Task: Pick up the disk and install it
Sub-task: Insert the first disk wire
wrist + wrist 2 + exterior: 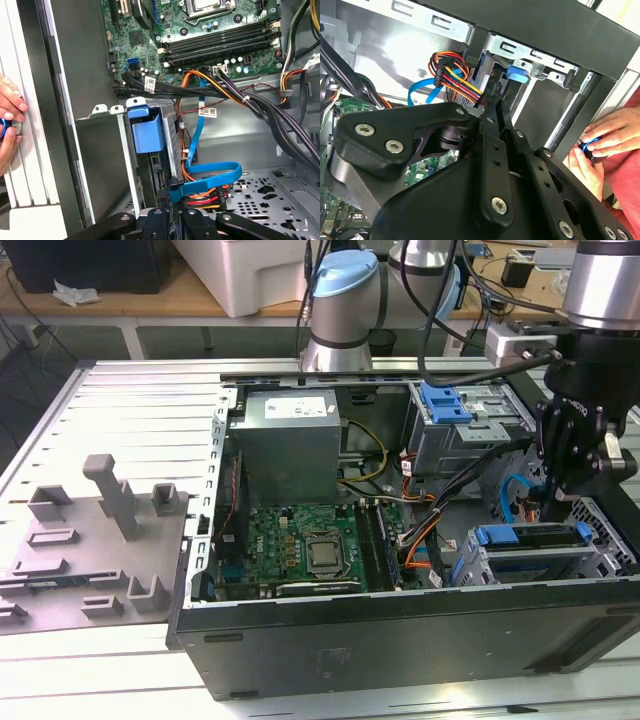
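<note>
1. Disk (538, 554) sitting in the lower drive cage (470, 566), blue rail (530, 535) along its top. In the exterior view, roughly 4 o'clock from the motherboard (290, 540).
2. Gripper (545, 502) hanging just over that cage, about 12 o'clock from the disk. Clenched.
3. Judged far along — pick-up done, disk in its bay. Fully pushed home or not: unclear.
4. In the first wrist view, blue data cable (210, 175) and coloured power wires (202, 199) ending close by the disk's (170, 142) near end. Plugged in or loose: not readable.
5. Any contact between gripper and disk hidden behind the gripper's own black body in both wrist views.
6. A person's hands (597, 145) outside the case wall, closed round something small and blue — not identifiable.
</note>
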